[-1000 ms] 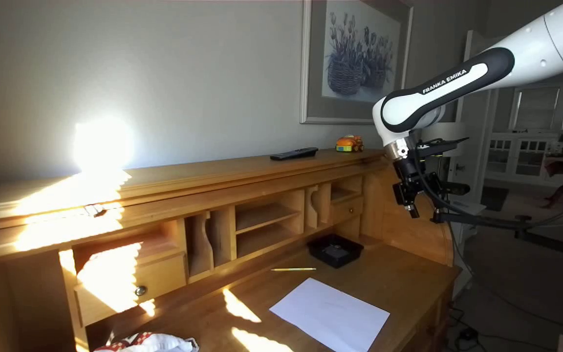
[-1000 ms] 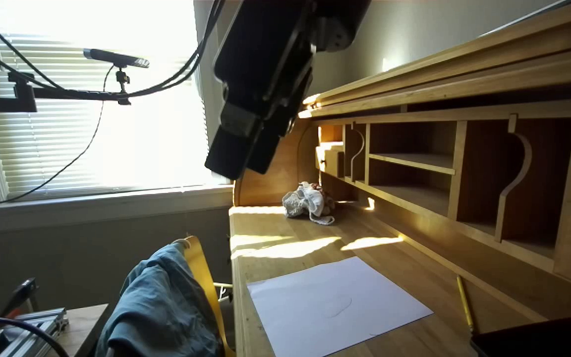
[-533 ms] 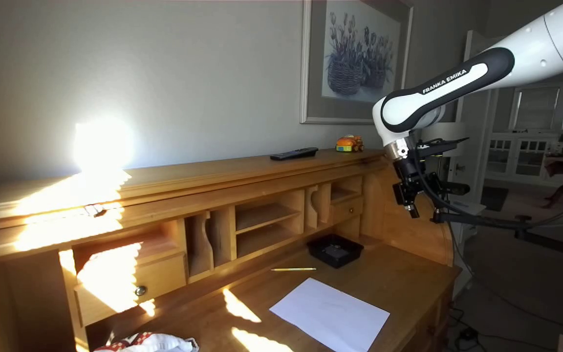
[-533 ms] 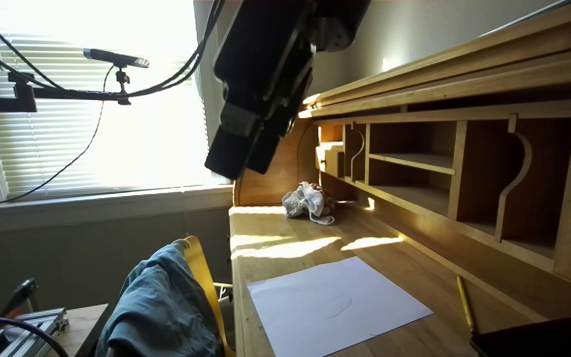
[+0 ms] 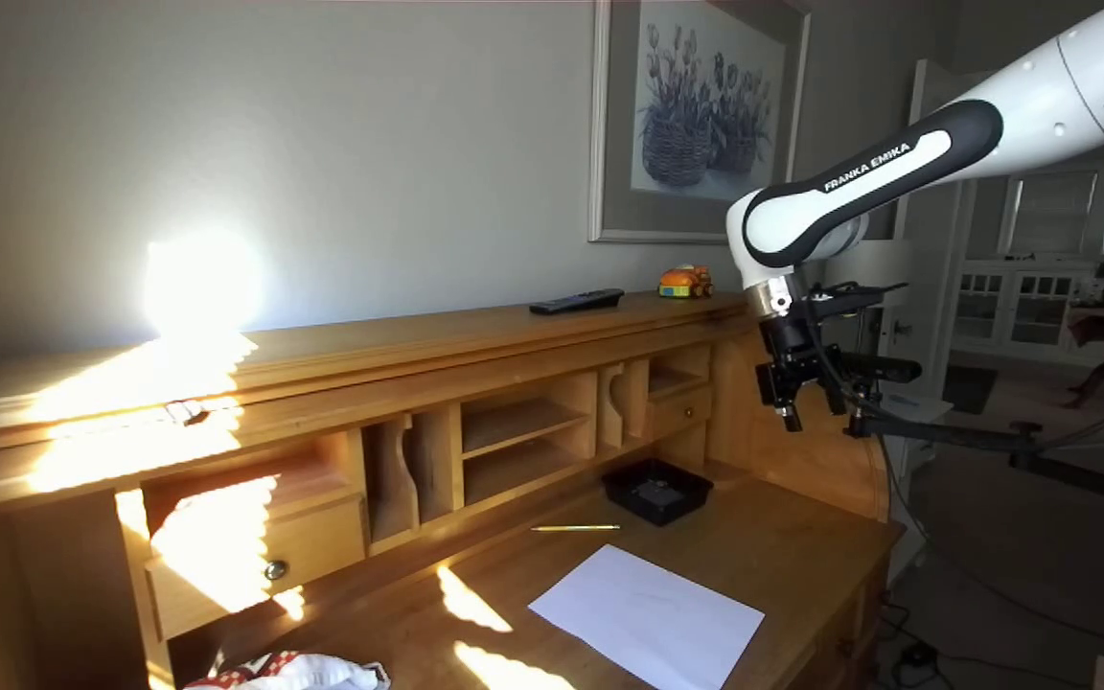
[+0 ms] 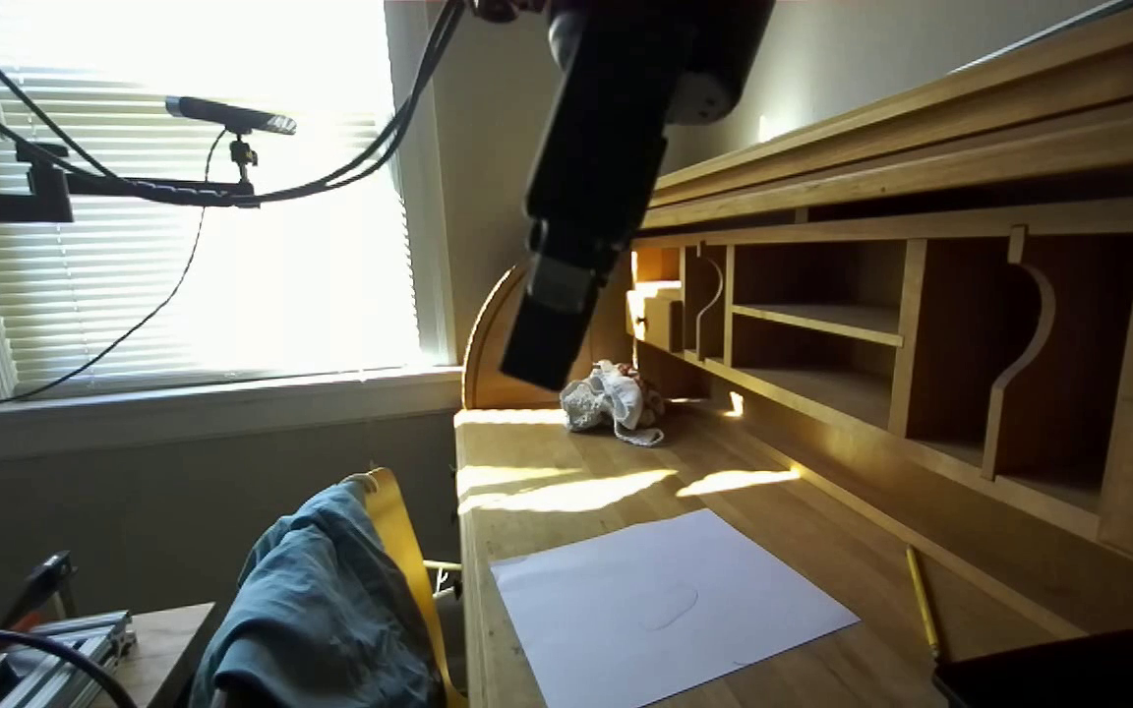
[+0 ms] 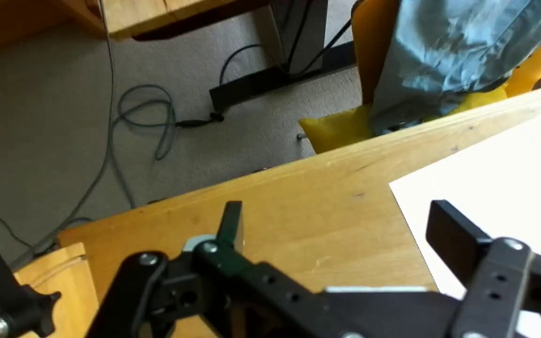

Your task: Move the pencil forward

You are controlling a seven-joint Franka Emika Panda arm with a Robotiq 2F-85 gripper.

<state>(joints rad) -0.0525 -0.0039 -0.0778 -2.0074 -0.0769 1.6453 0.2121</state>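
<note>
The gripper (image 7: 337, 225) hangs well above the counter (image 5: 782, 537), spread wide and holding nothing. The pencil (image 5: 576, 528) lies flat near the back edge, one end just beside the black tray (image 5: 631, 502) by a back corner, and the paper (image 5: 648, 618) sits between it and the front edge. Looks like this is only the approach step, nothing picked up yet. Next move probably calls for heading to the back edge, dropping low to straddle the pencil without bumping the black tray, then bringing the pencil toward the front edge, if that's what "forward" means here
</note>
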